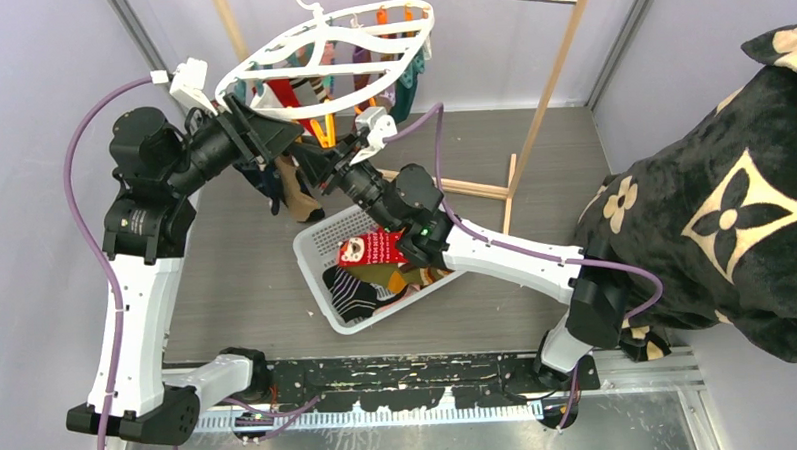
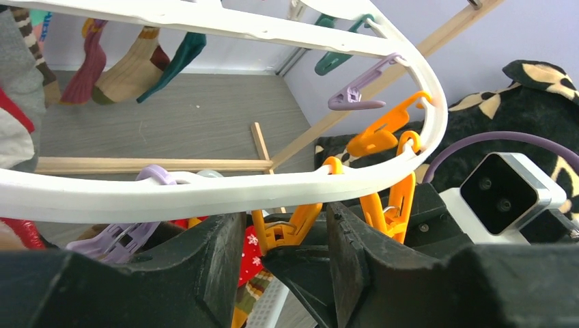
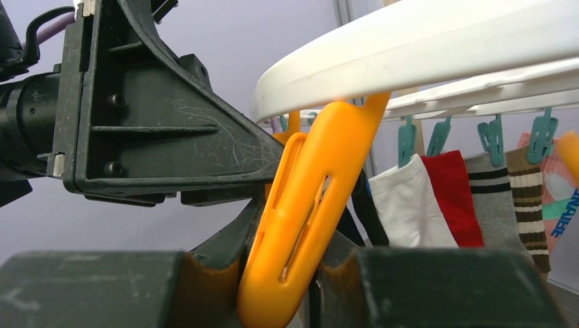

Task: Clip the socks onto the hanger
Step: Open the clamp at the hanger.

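The white oval hanger (image 1: 269, 64) hangs at the back, and both grippers reach up to its near rim. My right gripper (image 3: 283, 273) is shut on the lower end of an orange peg (image 3: 307, 198) that hangs from the rim (image 3: 423, 48). My left gripper (image 2: 283, 215) stands open around the same peg's upper handles (image 2: 290, 229), with a narrow gap on each side. Several socks (image 3: 437, 198) are clipped further round the hanger. More socks (image 1: 371, 271) lie in the basket below. In the top view the grippers (image 1: 307, 148) meet under the ring.
A white mesh basket (image 1: 315, 250) sits on the grey table under the right arm. A light wooden rack frame (image 1: 555, 89) stands behind. A big black plush blanket with beige flowers (image 1: 714, 204) fills the right side. Purple and teal pegs (image 2: 351, 96) hang nearby.
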### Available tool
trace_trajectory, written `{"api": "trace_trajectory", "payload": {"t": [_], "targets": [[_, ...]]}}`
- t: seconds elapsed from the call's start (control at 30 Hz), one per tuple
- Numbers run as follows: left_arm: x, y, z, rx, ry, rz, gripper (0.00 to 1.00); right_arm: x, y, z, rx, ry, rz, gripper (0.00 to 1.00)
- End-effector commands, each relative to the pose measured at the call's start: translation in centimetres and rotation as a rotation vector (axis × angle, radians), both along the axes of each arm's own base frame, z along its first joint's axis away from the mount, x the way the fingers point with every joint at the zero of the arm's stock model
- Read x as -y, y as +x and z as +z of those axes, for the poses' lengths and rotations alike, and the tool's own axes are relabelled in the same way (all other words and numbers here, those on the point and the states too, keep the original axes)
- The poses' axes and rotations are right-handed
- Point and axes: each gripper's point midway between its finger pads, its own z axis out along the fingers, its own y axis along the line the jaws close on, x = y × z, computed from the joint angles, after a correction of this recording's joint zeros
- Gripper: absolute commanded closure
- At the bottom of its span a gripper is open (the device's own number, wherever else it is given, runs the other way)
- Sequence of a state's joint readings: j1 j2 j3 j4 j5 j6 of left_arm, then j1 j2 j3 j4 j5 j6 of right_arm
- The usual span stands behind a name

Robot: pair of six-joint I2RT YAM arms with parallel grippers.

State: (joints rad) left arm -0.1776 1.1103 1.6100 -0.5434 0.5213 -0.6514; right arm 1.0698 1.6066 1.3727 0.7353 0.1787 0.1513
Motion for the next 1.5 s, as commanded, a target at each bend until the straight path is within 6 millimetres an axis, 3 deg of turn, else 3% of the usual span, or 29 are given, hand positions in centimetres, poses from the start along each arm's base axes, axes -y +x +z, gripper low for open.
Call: {"api": "trace_trajectory", "payload": {"t": [0.0, 0.2, 0.37, 0.5, 0.63, 0.67, 0.87, 1.1, 1.27, 1.47], "targets": [[-0.6, -0.4, 1.7, 0.073, -0.01, 0.038, 0.54, -0.6, -1.6, 2.3, 0.052, 0.023, 0.029, 0.84], [-1.2, 0.2, 2.1, 0.079, -0.009, 0.087, 0.63, -0.9, -1.7, 2.1, 0.05, 0.012, 0.032, 0.79], [-1.6, 0.5, 1.9, 0.079, 0.0, 0.113, 0.77, -0.6, -1.4, 1.9, 0.032, 0.002, 0.012, 0.65], [-2.1, 0.6, 1.7, 0.082, 0.02, 0.144, 0.89, 1.0, -0.9, 1.0, 0.005, -0.016, -0.049, 0.41], [-2.3, 0.2, 2.0, 0.091, 0.029, 0.15, 0.92, 4.8, -0.9, -0.1, -0.056, -0.029, -0.136, 0.06], [-2.4, 0.1, 2.0, 0.092, 0.033, 0.15, 0.92, 5.7, -0.9, -0.9, -0.082, -0.045, -0.156, 0.01], [-2.7, -0.3, 1.6, 0.088, 0.063, 0.159, 0.93, 10.2, -1.9, -7.4, -0.243, -0.257, -0.215, 0.0], [-3.2, -0.4, 1.6, 0.09, 0.087, 0.18, 0.93, 11.8, -5.1, -16.7, -0.26, -0.731, -0.094, 0.04], [-3.1, -0.5, 1.5, 0.078, 0.089, 0.175, 0.93, 11.2, -6.0, -21.8, -0.231, -0.967, 0.006, 0.11], [-3.1, -0.6, 1.3, 0.071, 0.089, 0.174, 0.94, 7.1, -4.7, -25.7, -0.164, -1.134, 0.092, 0.22]]}}
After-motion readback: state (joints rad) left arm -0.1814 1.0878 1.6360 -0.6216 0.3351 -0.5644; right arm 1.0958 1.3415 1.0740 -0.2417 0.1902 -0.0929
